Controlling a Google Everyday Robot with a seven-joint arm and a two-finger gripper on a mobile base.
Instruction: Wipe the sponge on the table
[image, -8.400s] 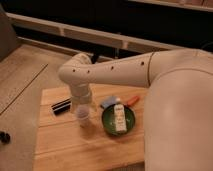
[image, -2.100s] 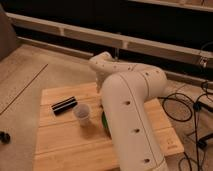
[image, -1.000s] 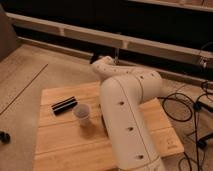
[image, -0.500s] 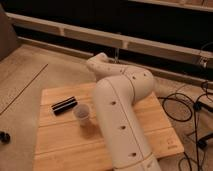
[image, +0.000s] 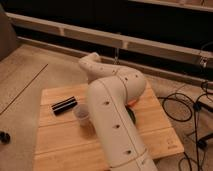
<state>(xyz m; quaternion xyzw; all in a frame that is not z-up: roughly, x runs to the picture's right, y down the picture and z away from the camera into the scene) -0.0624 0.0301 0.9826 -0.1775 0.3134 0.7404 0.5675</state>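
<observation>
The light wooden table (image: 60, 145) fills the lower middle of the camera view. My white arm (image: 112, 120) rises from the bottom edge, crosses the table and bends at an elbow (image: 92, 64) above its far edge. The gripper is hidden behind the arm, somewhere over the table's right half. The sponge is hidden too.
A black striped bar (image: 65, 105) lies on the table's left part, with a small translucent cup (image: 82, 114) just in front of it. A dark green bowl edge (image: 132, 116) and an orange item (image: 135, 101) peek out right of the arm. Cables (image: 182, 102) lie on the floor at right.
The arm has swung from the right side across the table's middle and now covers the bowl. Over the last second the elbow has shifted slightly left. Bar and cup have not moved.
</observation>
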